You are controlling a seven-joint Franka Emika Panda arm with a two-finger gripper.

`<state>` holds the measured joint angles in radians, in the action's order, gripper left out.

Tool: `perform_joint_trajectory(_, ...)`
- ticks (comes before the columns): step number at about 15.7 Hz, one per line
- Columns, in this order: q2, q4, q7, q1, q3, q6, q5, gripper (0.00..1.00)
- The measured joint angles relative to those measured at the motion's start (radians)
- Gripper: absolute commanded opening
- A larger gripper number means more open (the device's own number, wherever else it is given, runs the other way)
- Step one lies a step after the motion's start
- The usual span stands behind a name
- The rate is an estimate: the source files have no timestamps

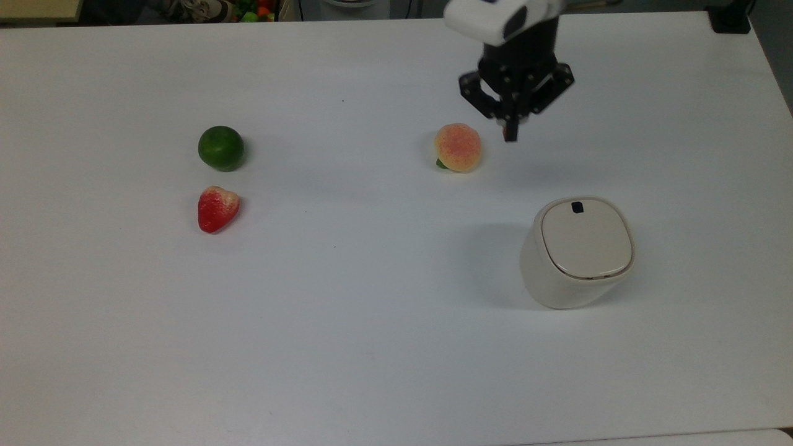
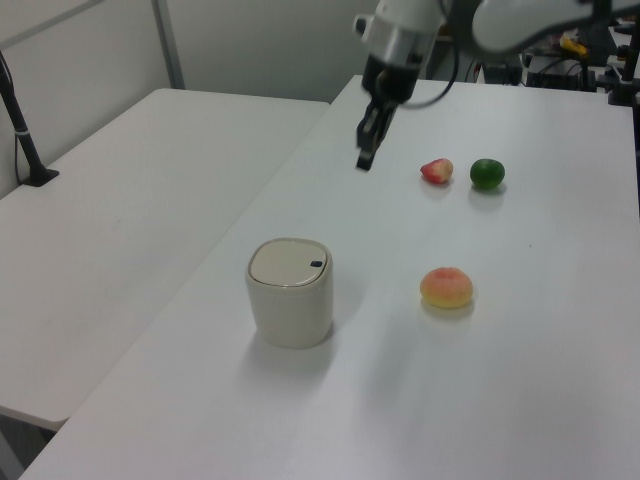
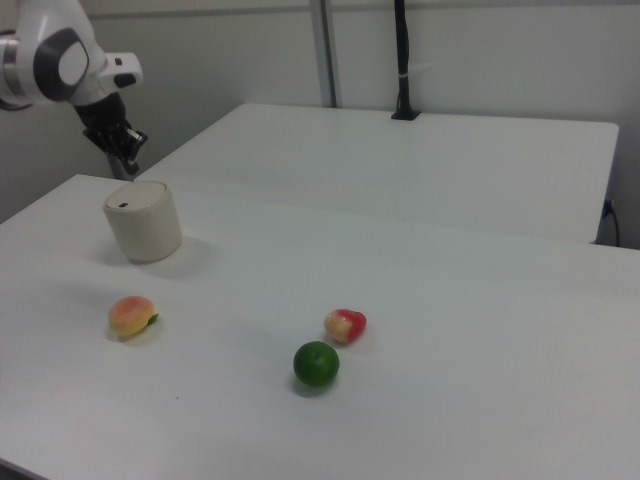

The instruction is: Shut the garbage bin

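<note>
White table: garbage bin lid down, tool raised.

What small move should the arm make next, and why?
Probably just keep the hand clear and stop: the garbage bin lid lies flat and flush, so it looks closed, and the hand hangs well above the table holding nothing.

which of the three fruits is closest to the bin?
The peach. It lies alone near the garbage bin; the strawberry and lime sit together far off at the top view's left.
</note>
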<state>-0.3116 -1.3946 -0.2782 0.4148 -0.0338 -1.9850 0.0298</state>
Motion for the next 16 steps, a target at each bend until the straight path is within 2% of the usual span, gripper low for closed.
perform_joint_trajectory(4, 0.11, -0.042, 0.036, -0.055, -0.001, 0.123, 0.005, 0.0)
perform_joint_trajectory(10, 0.303, -0.25, 0.063, -0.085, -0.001, 0.142, 0.007, 0.0)
perform_joint_trajectory(13, 0.355, -0.323, 0.066, -0.106, -0.007, 0.16, 0.02, 0.0)
perform_joint_trajectory(16, 0.378, -0.338, 0.102, -0.154, -0.013, 0.179, 0.04, 0.0)
